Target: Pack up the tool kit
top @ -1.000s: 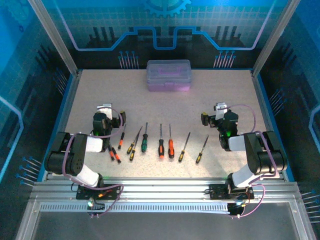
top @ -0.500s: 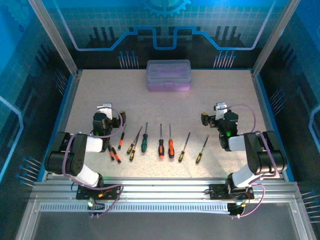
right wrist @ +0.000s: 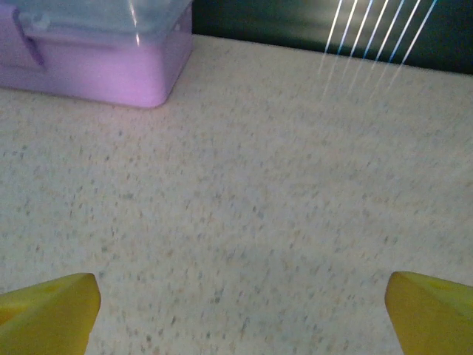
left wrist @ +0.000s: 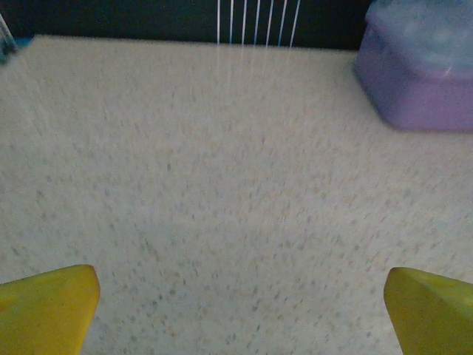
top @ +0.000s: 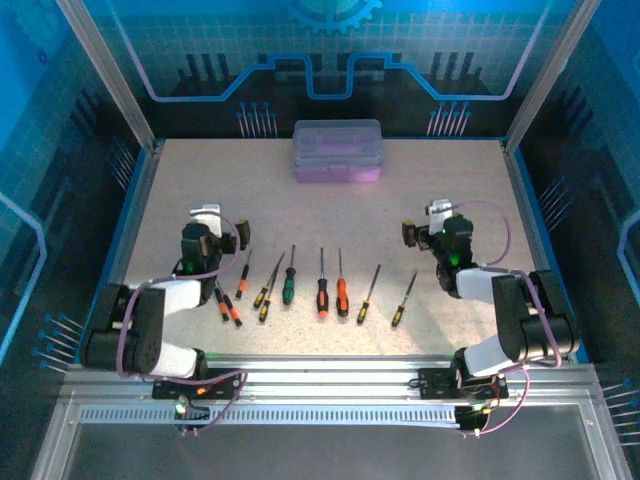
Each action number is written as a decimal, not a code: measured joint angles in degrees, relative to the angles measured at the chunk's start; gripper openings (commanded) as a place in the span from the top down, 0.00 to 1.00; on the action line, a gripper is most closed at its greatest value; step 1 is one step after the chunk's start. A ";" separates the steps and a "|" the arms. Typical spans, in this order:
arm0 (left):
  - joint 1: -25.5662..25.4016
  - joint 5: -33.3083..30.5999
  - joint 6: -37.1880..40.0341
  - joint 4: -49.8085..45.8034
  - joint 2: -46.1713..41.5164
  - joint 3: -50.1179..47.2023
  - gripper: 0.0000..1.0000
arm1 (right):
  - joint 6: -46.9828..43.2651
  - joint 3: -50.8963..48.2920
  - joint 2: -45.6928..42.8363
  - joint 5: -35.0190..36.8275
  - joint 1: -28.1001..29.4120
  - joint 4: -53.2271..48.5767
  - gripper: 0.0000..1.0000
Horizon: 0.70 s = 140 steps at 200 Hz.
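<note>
The tool kit's purple case (top: 337, 151) stands with its clear lid down at the far middle of the table. It also appears at the top right of the left wrist view (left wrist: 421, 74) and the top left of the right wrist view (right wrist: 96, 52). Several slim screwdrivers lie in a row near the front, among them a green-handled one (top: 288, 288), an orange one (top: 342, 297) and a yellow-black one (top: 265, 294). My left gripper (top: 207, 214) (left wrist: 240, 307) hovers open behind the row's left end. My right gripper (top: 438, 211) (right wrist: 240, 310) is open behind its right end. Bare table lies between both pairs of fingers.
Metal posts and blue panels wall the speckled table (top: 330, 215) at the back and sides. A broad bare strip separates the screwdrivers from the case. The aluminium rail (top: 320, 385) carrying the arm bases runs along the near edge.
Both arms have shifted only slightly. Their jaws stay wide open, and the screwdrivers and case have not moved.
</note>
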 measured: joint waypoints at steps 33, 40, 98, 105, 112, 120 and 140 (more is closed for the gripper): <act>0.00 -0.37 -0.61 -7.93 -11.52 5.70 0.01 | -1.16 9.57 -5.22 6.05 4.00 -9.64 0.00; 0.00 -0.92 -1.64 -10.40 -13.03 7.67 0.00 | -0.24 12.70 -6.54 6.91 4.68 -13.94 0.00; 0.44 -4.22 -25.33 -30.99 -18.80 27.56 0.01 | 22.75 27.89 -14.36 -0.13 0.63 -29.24 0.05; 0.85 -2.91 -27.30 -30.32 -18.78 27.12 0.03 | 25.33 26.40 -15.19 -2.43 -1.09 -28.87 0.10; 1.33 -1.18 -28.70 -30.08 -17.84 27.15 0.06 | 27.17 25.20 -15.30 -4.70 -2.62 -29.07 0.12; 1.75 0.98 -29.64 -31.01 -15.10 28.41 0.04 | 28.24 24.63 -14.69 -6.56 -3.52 -30.18 0.13; 2.08 7.63 -30.14 -34.97 -3.50 36.57 0.03 | 30.12 24.55 -12.39 -10.29 -3.74 -33.62 0.17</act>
